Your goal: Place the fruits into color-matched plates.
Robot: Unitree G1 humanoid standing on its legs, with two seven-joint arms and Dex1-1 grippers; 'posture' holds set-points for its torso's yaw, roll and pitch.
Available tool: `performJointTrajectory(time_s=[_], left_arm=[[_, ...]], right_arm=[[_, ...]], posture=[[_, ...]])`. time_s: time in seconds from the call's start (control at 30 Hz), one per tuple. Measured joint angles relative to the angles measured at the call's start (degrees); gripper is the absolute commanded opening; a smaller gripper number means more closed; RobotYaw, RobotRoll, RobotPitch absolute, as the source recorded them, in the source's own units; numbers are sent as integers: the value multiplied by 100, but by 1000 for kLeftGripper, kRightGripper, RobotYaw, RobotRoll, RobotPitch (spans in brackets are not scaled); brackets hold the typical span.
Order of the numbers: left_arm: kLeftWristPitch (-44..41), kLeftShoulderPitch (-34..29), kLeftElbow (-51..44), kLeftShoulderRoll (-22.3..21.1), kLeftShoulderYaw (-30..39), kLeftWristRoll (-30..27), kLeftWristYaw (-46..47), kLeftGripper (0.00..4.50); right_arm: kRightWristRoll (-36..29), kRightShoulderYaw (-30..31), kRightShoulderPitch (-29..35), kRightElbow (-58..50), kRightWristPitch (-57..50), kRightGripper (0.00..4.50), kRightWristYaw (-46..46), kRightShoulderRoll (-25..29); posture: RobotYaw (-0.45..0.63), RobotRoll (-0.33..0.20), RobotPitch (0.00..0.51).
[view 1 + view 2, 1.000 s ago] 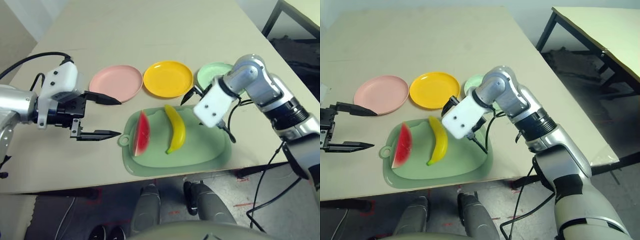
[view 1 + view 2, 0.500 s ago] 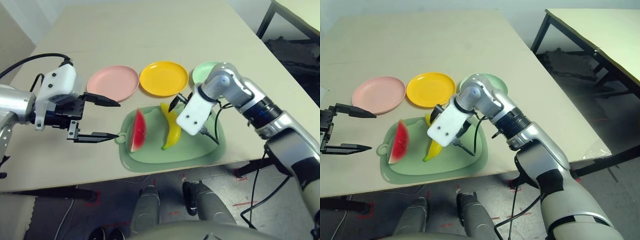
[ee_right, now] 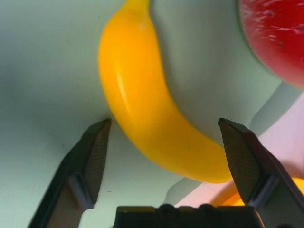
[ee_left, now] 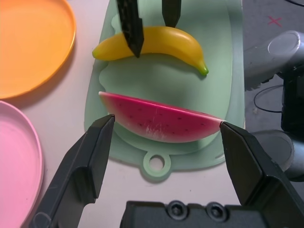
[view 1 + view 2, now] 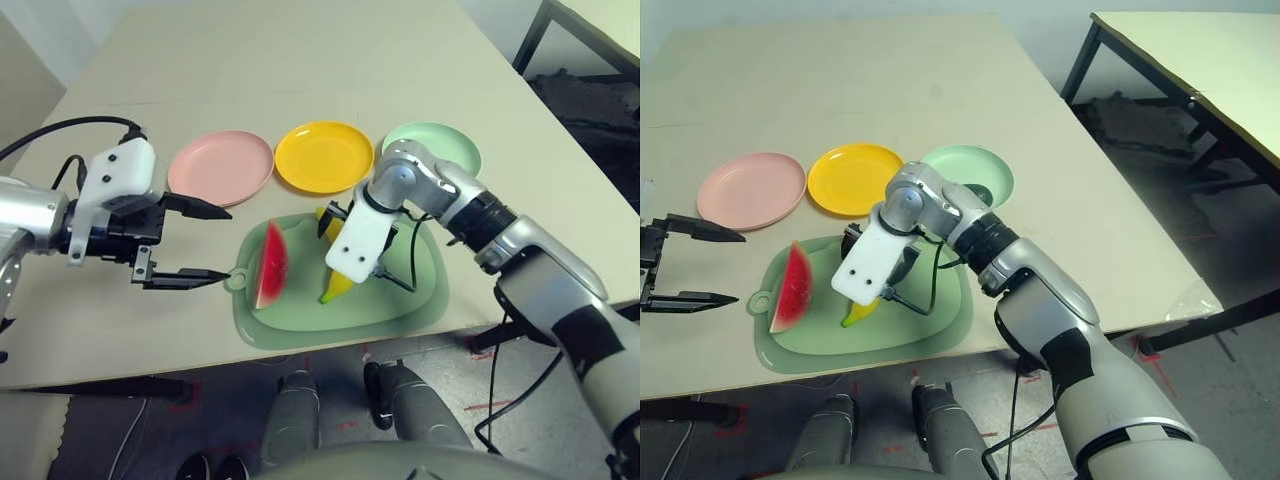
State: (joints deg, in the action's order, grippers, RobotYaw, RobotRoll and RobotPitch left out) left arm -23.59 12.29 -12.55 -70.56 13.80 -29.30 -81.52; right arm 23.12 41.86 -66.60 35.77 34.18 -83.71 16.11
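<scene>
on the pale green mat near the table's front edge lie the banana and, just beside it toward the robot's left, the watermelon wedge. the right gripper points steeply down over the banana with one black finger on each side of its middle, fingers apart and not yet touching it, which looks like the setup for a pinch across the narrow width of the fruit. behind the mat stand three plates in a row: pink, yellow and mint green. something dark sits in the mint green plate in the right eye view, probably the avocado, though the arm hides most of it. the yellow plate is empty and closest to the banana, so it seems the likely target. the left gripper hovers over the bare table beside the mat, fingers spread wide and empty, aimed at the watermelon, probably waiting its turn.
</scene>
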Motion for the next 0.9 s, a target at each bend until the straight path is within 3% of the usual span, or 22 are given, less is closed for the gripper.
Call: performJointTrajectory(time_s=[0.17,0.2,0.5,0.77,0.9], left_arm=[[62,-20,-2,0,77,4,7,4500],[70,-19,1,1,77,6,6,4500],[205,231,182,43,-59,24,45,4500],[-163,465,259,458,-65,126,1026,4500],[-698,465,127,664,-66,144,1661,4500]], right_arm=[[-83,9,181,-316,-227,1805,-422,388],[-92,9,197,-396,-268,1656,-501,469],[-339,-29,288,-740,-807,1657,-808,836],[-491,-695,-565,62,-1318,1657,-15,325],[-439,-948,-1094,1356,-1428,1657,989,-133]], posture=[[48,0,175],[48,0,175],[32,0,172],[31,0,178],[36,0,179]])
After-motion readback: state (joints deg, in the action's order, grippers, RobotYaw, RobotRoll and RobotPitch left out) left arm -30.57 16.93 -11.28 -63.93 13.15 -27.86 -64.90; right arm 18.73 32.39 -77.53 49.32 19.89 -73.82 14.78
